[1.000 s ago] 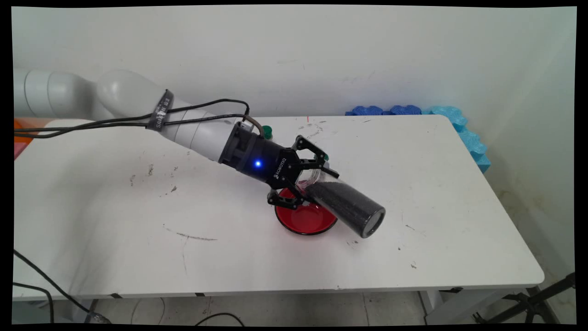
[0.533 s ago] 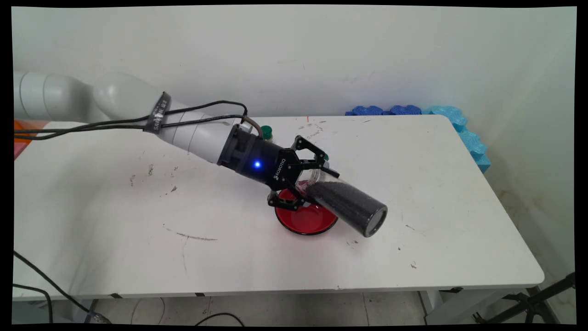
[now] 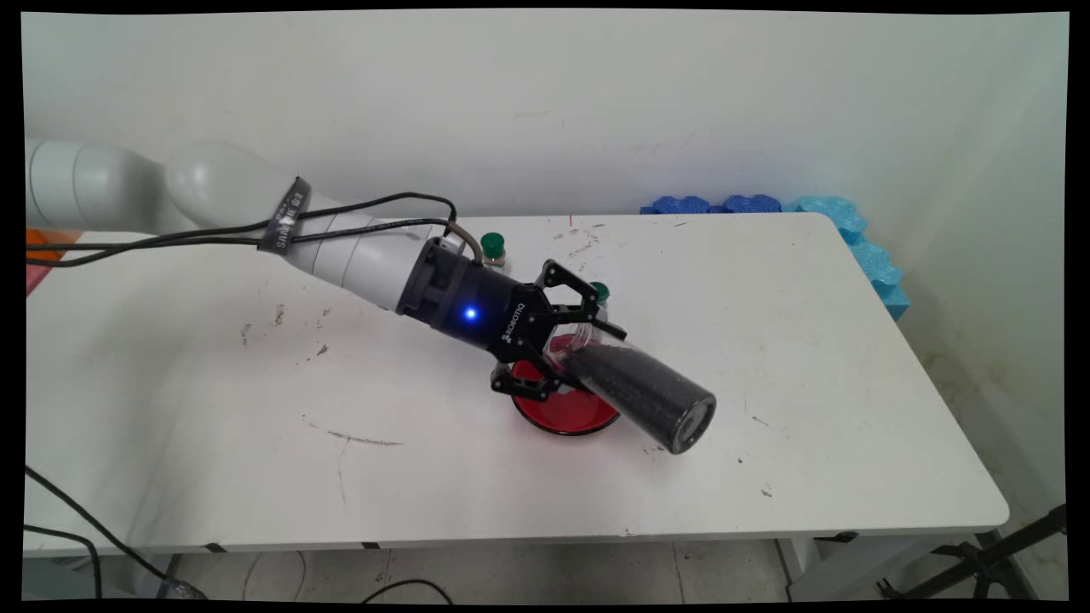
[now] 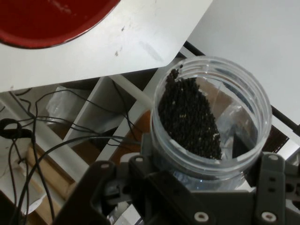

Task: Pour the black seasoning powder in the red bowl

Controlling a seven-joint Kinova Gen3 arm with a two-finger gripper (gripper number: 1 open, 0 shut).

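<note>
My gripper is shut on a clear plastic jar partly filled with small black grains. It grasps the jar near the open mouth, while the jar's base points down and to the right. The jar hangs tilted over the right rim of a red bowl on the white table. In the hand view the jar's mouth faces the camera between the fingers of the gripper, with grains heaped inside. The red bowl lies at the top left there, with no grains showing in it.
Two small green-capped bottles stand behind the gripper, one further back and one just beyond the fingers. Blue foam pieces line the table's far right corner. Black cables trail from the arm and under the table's near edge.
The gripper has moved a little toward the table's near edge and drawn slightly left with the jar. The jar's base now sits a little closer to the table's near edge.
</note>
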